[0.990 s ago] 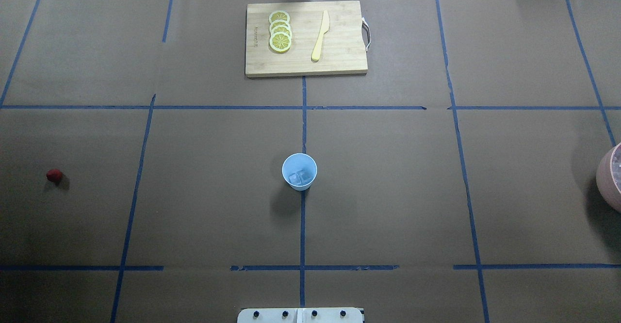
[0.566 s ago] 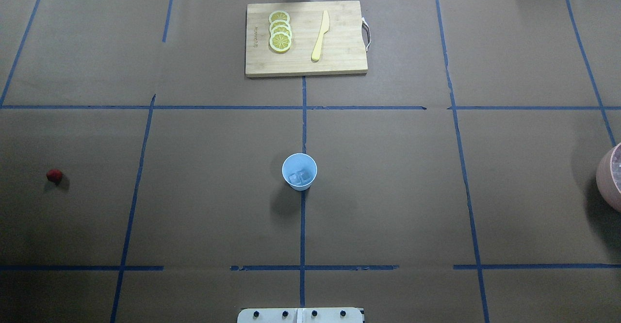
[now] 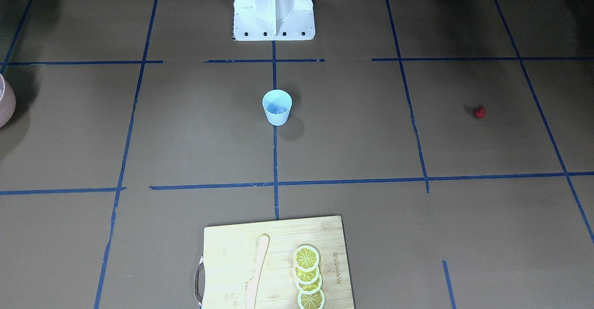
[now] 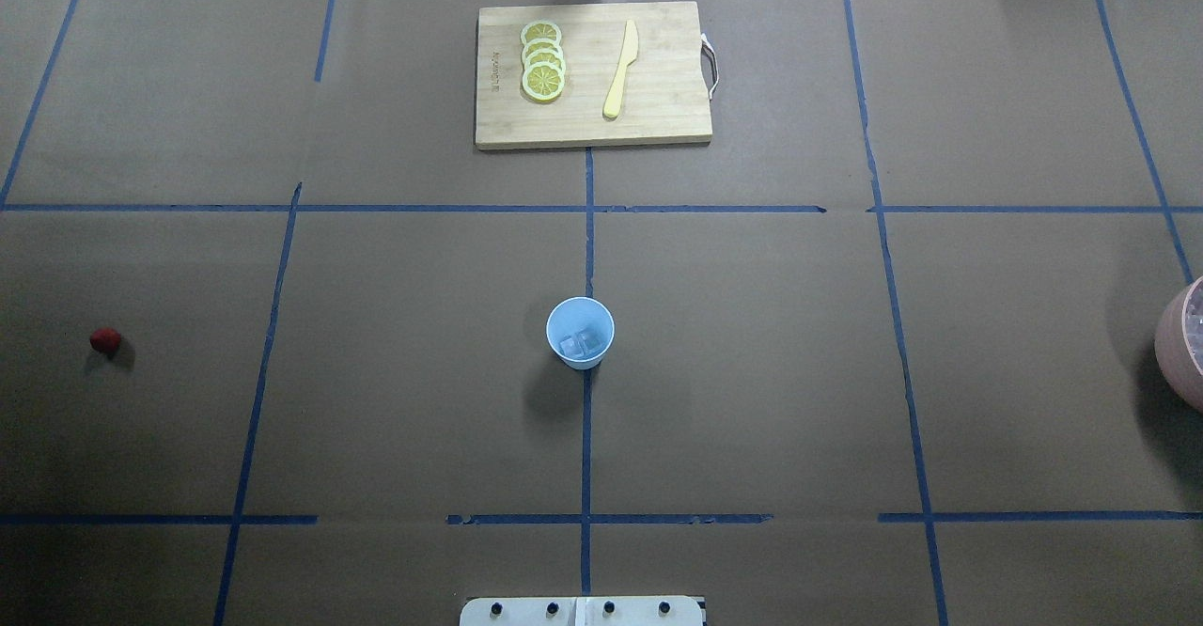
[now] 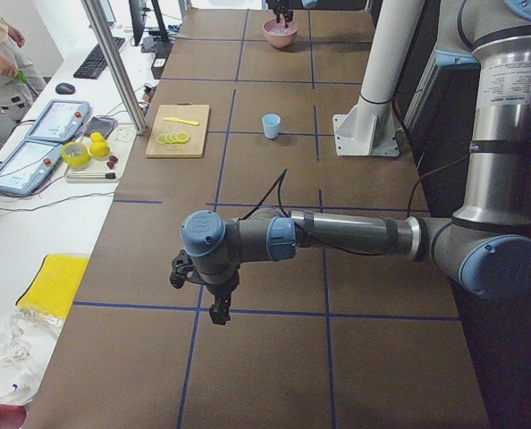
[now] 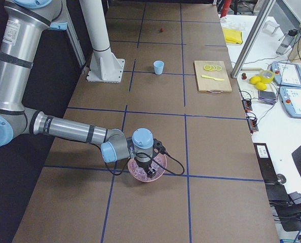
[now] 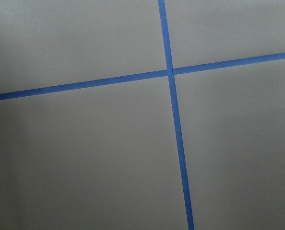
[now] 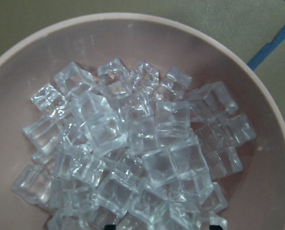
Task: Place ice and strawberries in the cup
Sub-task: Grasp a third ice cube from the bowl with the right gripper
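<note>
The light-blue cup (image 4: pixel 580 333) stands upright at the table's centre on a tape line, with two clear ice cubes (image 4: pixel 581 345) inside; it also shows in the front view (image 3: pixel 277 107). The red strawberry (image 4: pixel 105 341) lies alone at the far left, also in the front view (image 3: pixel 479 112). A pinkish bowl (image 8: pixel 133 17) holds several ice cubes (image 8: pixel 133 143) at the far right. My right gripper (image 6: pixel 150 172) hangs just over that bowl; it is partly open, but I cannot tell whether it is moving. My left gripper (image 5: pixel 219 313) hovers over bare table; I cannot tell its state.
A wooden cutting board (image 4: pixel 658 90) at the back centre carries lemon slices (image 4: pixel 543 60) and a pale knife (image 4: pixel 620 70). The robot's white base (image 3: pixel 274 7) stands at the near edge. The pinkish bowl (image 4: pixel 1182 344) sits at the table's right edge.
</note>
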You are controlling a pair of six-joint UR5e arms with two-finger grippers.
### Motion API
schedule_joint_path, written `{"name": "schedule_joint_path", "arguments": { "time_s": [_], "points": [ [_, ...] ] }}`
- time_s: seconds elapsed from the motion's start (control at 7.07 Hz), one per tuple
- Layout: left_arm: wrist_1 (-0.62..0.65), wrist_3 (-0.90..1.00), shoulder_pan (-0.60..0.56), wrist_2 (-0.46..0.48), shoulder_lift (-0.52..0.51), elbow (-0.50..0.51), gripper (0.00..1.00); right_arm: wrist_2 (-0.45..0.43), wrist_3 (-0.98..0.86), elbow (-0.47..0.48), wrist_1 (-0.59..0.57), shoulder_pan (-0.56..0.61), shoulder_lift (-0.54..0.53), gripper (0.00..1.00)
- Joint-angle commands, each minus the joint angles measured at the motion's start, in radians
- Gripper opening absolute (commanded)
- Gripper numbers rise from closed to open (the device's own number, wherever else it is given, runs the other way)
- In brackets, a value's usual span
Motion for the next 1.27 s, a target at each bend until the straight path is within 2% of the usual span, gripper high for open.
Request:
{"name": "schedule_joint_path", "arguments": {
  "time_s": [0.0, 0.14, 0.28, 0.42, 0.71, 0.85, 0.99, 1.13],
  "points": [
    [0.000, 0.000, 0.000, 0.000, 0.000, 0.001, 1.00, 0.000, -0.002, -0.002, 0.000, -0.006, 0.003, 0.58],
    [0.000, 0.000, 0.000, 0.000, 0.000, 0.001, 1.00, 0.000, -0.012, -0.002, 0.000, -0.007, 0.003, 0.30],
    [-0.001, 0.000, 0.000, 0.000, 0.000, 0.001, 1.00, 0.000, -0.015, -0.003, 0.000, -0.007, 0.003, 0.09],
    [-0.001, 0.000, 0.000, 0.000, 0.000, 0.001, 1.00, 0.004, -0.015, -0.002, 0.000, -0.007, 0.003, 0.04],
    [-0.001, 0.000, 0.000, 0.000, 0.000, -0.001, 1.00, 0.058, -0.012, 0.006, -0.003, 0.009, 0.010, 0.03],
    [-0.001, 0.000, 0.000, 0.000, 0.000, -0.001, 1.00, 0.090, 0.003, 0.027, -0.047, 0.041, 0.024, 0.02],
    [-0.001, 0.000, 0.000, 0.000, 0.000, -0.001, 1.00, 0.090, 0.035, 0.121, -0.221, 0.081, 0.068, 0.02],
    [-0.001, 0.000, 0.000, 0.000, -0.001, -0.001, 1.00, 0.089, 0.166, 0.233, -0.362, 0.082, 0.113, 0.02]
  ]
}}
